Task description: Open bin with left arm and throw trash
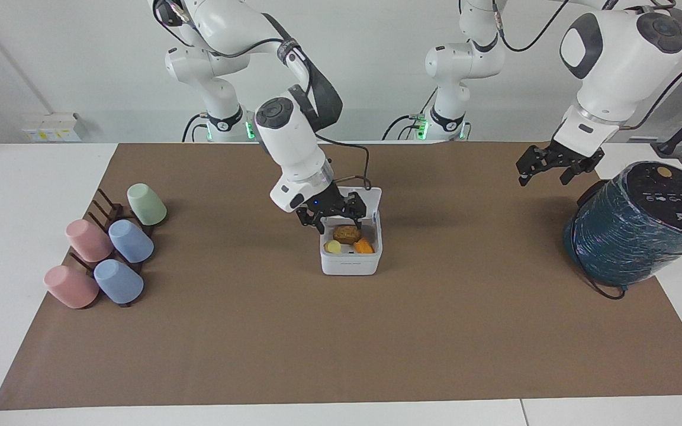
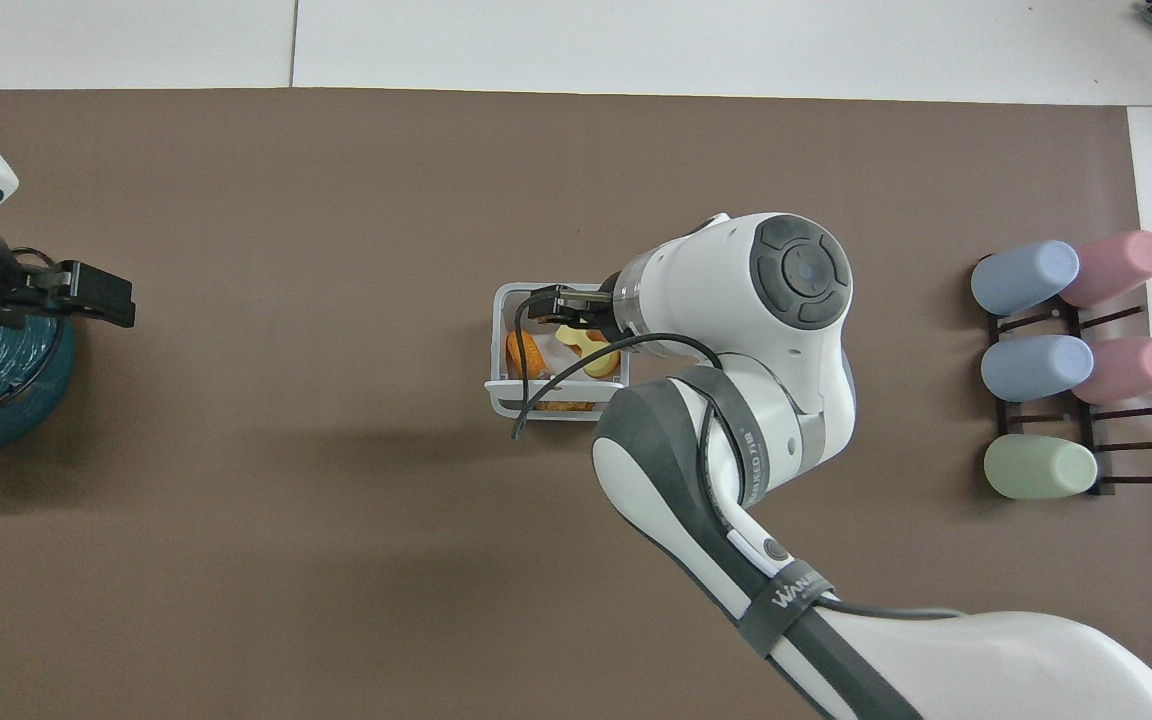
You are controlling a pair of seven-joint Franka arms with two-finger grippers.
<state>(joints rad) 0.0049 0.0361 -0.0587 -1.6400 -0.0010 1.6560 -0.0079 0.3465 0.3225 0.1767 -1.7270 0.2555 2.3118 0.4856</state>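
Observation:
The white bin (image 1: 350,262) stands mid-table with its lid (image 1: 367,200) tipped up on the side nearer the robots. Inside lie a brown lump (image 1: 347,234), a pale yellow piece (image 1: 333,246) and an orange piece (image 1: 364,246). My right gripper (image 1: 334,220) hangs open and empty just over the bin's opening. In the overhead view the right gripper (image 2: 551,310) covers part of the bin (image 2: 502,300); the orange piece (image 2: 523,355) and the yellow piece (image 2: 588,352) show. My left gripper (image 1: 545,170) is open in the air beside the teal cylinder, well away from the bin.
A large dark teal wrapped cylinder (image 1: 637,225) stands at the left arm's end of the table. A dark rack (image 1: 107,216) with several pastel cups lying on it sits at the right arm's end. A brown mat (image 1: 341,343) covers the table.

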